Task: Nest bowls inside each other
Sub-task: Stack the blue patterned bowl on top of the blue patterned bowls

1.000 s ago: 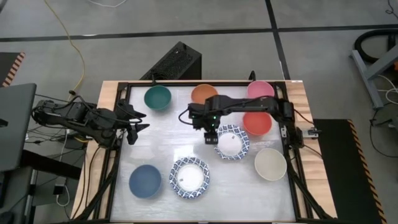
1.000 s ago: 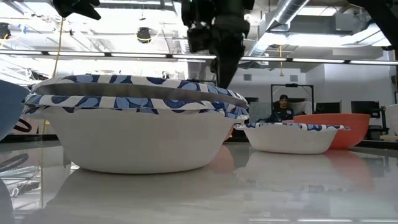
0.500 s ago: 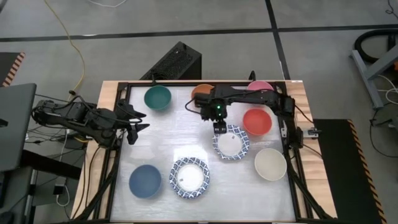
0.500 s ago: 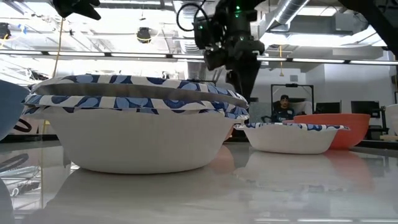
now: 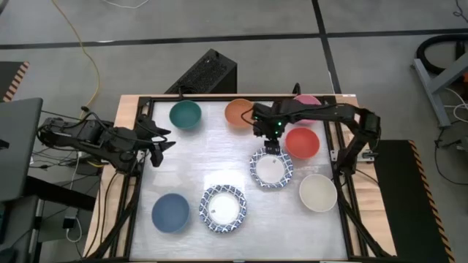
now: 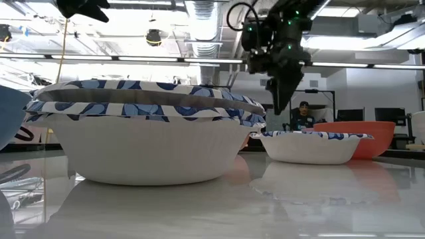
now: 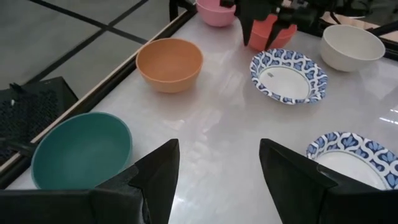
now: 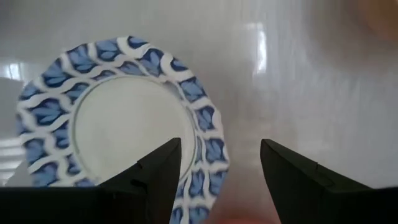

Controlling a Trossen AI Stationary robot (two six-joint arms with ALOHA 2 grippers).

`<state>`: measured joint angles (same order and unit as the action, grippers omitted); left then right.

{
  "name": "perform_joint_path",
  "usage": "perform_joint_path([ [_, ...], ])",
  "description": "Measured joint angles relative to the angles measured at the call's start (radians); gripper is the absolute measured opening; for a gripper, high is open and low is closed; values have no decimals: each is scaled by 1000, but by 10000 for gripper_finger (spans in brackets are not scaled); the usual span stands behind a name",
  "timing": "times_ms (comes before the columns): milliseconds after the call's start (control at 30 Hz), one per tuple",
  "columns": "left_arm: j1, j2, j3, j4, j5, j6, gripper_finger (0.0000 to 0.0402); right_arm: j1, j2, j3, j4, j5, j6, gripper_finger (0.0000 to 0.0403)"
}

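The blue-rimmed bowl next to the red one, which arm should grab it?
Right. The right gripper hangs open just over that blue-rimmed bowl's far rim, while the left gripper waits open at the table's left edge.

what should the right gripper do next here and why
Probably lower onto the far rim of the blue-patterned bowl and close. The right gripper hangs open above that rim, holding nothing, and the other blue-patterned bowl already looks like two nested. The left gripper waits open at the table's left side.
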<state>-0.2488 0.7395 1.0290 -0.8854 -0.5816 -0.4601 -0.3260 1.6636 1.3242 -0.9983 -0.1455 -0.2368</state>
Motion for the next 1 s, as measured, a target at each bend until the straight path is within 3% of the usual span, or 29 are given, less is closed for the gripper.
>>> perform_joint_path([
  [133, 0, 0, 0, 0, -2, -16, 212, 4, 16, -39, 65, 1, -8, 240],
  [500, 0, 0, 0, 0, -7, -35, 212, 3, 170, -40, 64, -15, -62, 240],
  [700, 0, 0, 0, -18, -10, -35, 212, 4, 191, -40, 59, -14, -61, 232],
  [833, 0, 0, 0, -25, -13, -32, 212, 4, 188, -40, 52, -13, -60, 194],
  [1000, 0, 0, 0, -25, -21, -31, 212, 4, 189, -40, 45, -13, -61, 109],
])
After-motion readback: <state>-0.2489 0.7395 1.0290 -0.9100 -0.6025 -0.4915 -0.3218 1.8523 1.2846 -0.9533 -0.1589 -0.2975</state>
